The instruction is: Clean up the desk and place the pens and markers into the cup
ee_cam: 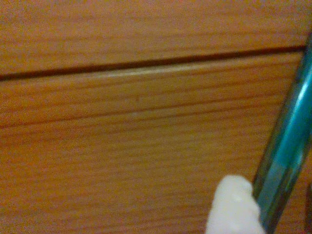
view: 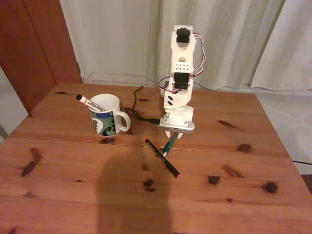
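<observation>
While the teal-green pen (view: 170, 143) slants down from under the arm's white head to the table (view: 73, 195), its lower tip meets the thin black pen (view: 162, 157) near that pen's middle, and the black pen lies flat with red at both ends, running diagonally toward the lower right of the fixed view. Seen from the wrist view, the teal pen (ee_cam: 287, 146) rises steeply along the right edge, right beside a white fingertip (ee_cam: 231, 207) of the tool (view: 174, 136) (the opposite finger is out of sight there), and the tool is not yet closed on this pen, tilted above the table's dark seam (ee_cam: 146, 66). Well to the left in the fixed view stands the white cup (view: 106, 115), handle turned toward the arm, with the white marker (view: 89, 103) leaning inside it, black cap sticking out over the far-left rim.
</observation>
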